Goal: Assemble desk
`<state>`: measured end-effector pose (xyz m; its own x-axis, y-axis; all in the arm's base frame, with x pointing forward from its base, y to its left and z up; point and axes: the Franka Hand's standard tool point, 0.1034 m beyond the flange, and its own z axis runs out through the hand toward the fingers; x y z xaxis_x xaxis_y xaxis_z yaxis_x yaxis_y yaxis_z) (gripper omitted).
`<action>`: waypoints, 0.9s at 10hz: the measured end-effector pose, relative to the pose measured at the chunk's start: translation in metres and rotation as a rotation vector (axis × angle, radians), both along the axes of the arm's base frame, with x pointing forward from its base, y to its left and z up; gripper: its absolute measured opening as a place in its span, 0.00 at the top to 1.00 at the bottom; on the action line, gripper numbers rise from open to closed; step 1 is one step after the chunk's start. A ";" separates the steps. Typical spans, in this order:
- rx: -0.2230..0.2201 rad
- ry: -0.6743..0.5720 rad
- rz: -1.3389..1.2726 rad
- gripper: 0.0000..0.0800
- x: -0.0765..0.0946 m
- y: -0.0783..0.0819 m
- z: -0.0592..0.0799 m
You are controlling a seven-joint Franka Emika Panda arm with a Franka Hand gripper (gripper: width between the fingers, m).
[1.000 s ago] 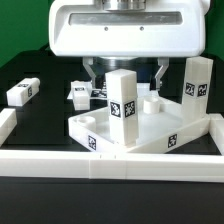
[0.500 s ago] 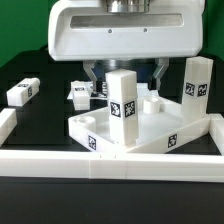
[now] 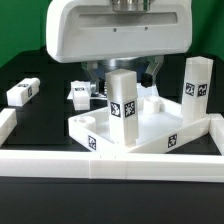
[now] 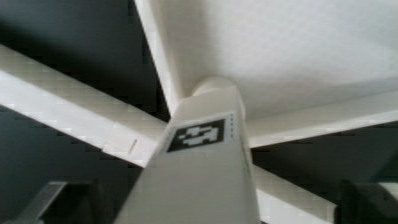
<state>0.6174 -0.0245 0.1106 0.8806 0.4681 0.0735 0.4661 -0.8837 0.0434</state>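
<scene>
1. The gripper's (image 3: pixel 126 73) jaws are standing wide apart, gripping nothing; in the wrist view an upright leg (image 4: pixel 201 150) is rising between the fingers (image 4: pixel 64 202), untouched.
2. That leg is standing on the tabletop (image 3: pixel 155 138) near a corner; the tabletop is lying on the black table (image 3: pixel 45 115).
3. A second leg (image 3: pixel 196 90) is standing at the exterior view's right; a third leg (image 3: pixel 22 92) and a fourth leg (image 3: pixel 80 93) are lying toward its left.

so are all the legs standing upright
No, the leg at the exterior view's left edge and the leg beside it lie flat on the table.

Black table (image 3: pixel 45 125) bears tabletop (image 3: pixel 130 141), lying leg (image 3: pixel 22 92), border rail (image 3: pixel 110 167)
</scene>
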 end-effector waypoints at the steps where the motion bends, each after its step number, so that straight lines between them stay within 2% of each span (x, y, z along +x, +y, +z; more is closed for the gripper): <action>1: -0.006 0.000 0.045 0.19 0.000 0.001 0.000; 2: -0.005 0.000 0.042 0.19 0.000 0.002 0.000; 4: -0.005 0.000 0.041 0.52 0.000 0.001 0.000; 5: -0.005 0.000 0.040 0.52 0.000 0.001 0.000; 6: -0.005 0.000 0.040 0.64 0.000 0.000 0.000; 9: -0.005 0.000 0.030 0.64 0.000 0.000 0.000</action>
